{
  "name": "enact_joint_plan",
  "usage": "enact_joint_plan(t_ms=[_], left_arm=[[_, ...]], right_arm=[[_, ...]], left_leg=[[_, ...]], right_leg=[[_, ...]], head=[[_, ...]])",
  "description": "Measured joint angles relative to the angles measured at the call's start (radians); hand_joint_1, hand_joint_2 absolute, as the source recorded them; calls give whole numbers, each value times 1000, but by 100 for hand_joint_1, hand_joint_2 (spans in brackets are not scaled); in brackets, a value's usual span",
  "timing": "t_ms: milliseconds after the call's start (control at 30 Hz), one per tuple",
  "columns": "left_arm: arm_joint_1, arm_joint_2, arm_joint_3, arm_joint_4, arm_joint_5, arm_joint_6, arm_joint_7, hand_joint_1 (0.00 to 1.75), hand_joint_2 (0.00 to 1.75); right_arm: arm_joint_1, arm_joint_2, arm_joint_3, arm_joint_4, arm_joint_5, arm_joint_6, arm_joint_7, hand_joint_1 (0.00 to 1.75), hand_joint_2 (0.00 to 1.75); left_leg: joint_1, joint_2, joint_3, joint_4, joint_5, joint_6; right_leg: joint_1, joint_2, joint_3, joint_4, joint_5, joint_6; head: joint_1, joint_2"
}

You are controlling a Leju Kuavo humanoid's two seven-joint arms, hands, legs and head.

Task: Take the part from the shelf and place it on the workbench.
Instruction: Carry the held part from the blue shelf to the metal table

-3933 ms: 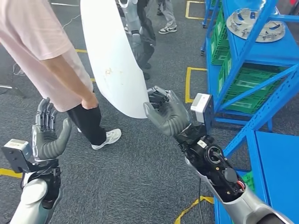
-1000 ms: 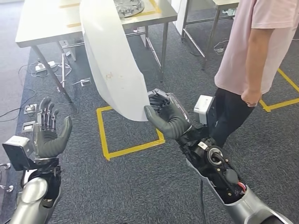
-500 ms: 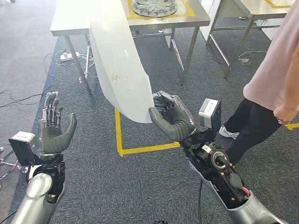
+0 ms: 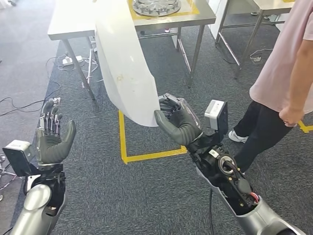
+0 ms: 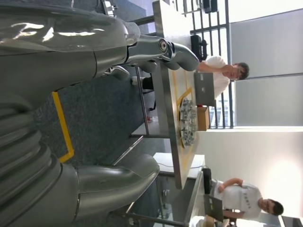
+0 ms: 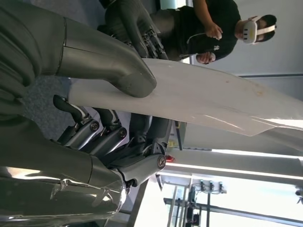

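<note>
A metal workbench (image 4: 70, 22) stands ahead on the grey carpet, with a round metal disc (image 4: 156, 6) lying on its top. A person in a pink shirt (image 4: 280, 73) stands close on the right. The part (image 4: 123, 68), a long curved white panel, rises upright in front of the bench, its lower corner pinched between the thumb and fingers of the right hand (image 4: 177, 120). The left hand (image 4: 52, 139) is raised with fingers apart, holding nothing. A yellow taped outline (image 4: 123, 142) on the floor lies roughly below the part, though its far edge is hidden.
</note>
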Motion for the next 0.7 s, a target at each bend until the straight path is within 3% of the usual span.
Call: enact_joint_plan(t_ms=[233,700], left_arm=[[0,0,0,0,-14,14,3,0,175],[-4,0,-8,-3,-5,0,17,0,175]], right_arm=[[-2,0,1,9,1,-15,6,175,175],[-12,5,9,42,10,-53,18,175,175]], left_leg=[[0,0,0,-1,-1,-7],[-2,0,0,0,-2,-7]], right_leg=[[1,0,0,0,-1,-2],[1,-1,3,-5,-1,-2]], head=[[-8,0],[-10,0]])
